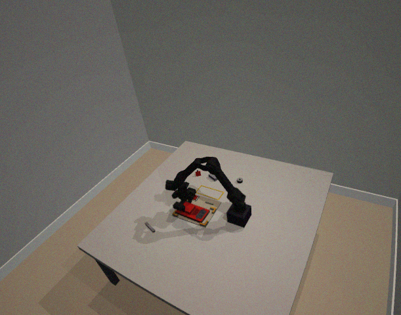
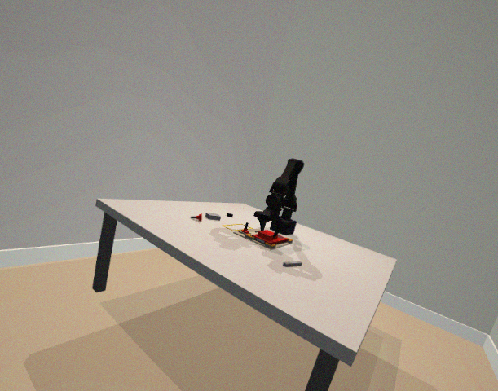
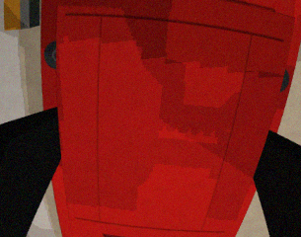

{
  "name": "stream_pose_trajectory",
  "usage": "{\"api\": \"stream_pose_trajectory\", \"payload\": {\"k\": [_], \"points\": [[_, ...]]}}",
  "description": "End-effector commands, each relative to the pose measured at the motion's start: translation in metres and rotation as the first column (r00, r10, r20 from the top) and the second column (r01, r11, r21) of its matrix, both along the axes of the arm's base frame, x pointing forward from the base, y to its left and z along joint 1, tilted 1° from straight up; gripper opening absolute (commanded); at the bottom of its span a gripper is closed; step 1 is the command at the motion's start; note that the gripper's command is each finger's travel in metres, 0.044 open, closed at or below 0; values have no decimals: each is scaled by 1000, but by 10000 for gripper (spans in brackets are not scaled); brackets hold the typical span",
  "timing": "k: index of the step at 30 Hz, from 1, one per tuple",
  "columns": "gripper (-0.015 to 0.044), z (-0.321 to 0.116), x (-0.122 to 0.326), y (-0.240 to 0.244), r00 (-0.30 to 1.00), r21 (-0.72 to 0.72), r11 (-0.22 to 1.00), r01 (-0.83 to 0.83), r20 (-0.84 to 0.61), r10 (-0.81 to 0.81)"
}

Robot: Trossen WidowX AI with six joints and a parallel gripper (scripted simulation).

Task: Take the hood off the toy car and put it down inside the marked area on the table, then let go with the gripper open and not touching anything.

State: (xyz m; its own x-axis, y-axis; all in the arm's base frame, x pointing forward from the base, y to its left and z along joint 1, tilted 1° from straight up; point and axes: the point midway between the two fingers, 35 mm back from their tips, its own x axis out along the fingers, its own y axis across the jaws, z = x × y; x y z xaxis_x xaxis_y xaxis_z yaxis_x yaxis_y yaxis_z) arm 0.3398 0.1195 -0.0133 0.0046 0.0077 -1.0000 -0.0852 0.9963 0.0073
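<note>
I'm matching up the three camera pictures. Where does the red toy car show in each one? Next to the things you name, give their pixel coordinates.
Top: the red toy car [image 1: 190, 212] [image 2: 278, 240] [image 3: 140, 188] sits below and left of the picture's centre line bottom half, left of the arm's base.
Exterior: right of centre, below the arm.
Wrist: fills the middle, between the gripper's [image 3: 157, 153] fingers.
Shared landmark: the black gripper, at the car in all three.

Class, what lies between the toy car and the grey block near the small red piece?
The yellow outline and part of the tan board; the top view shows this.
</note>
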Motion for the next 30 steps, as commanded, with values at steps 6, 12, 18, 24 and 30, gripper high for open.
{"api": "stream_pose_trajectory", "payload": {"k": [6, 12, 18, 24, 30], "points": [[0, 5, 0, 0, 1000, 1, 1000, 0, -1, 0], [0, 9, 0, 0, 1000, 0, 1000, 0, -1, 0], [0, 13, 0, 0, 1000, 0, 1000, 0, -1, 0], [0, 17, 0, 0, 1000, 0, 1000, 0, -1, 0], [0, 21, 0, 0, 1000, 0, 1000, 0, -1, 0]]}}
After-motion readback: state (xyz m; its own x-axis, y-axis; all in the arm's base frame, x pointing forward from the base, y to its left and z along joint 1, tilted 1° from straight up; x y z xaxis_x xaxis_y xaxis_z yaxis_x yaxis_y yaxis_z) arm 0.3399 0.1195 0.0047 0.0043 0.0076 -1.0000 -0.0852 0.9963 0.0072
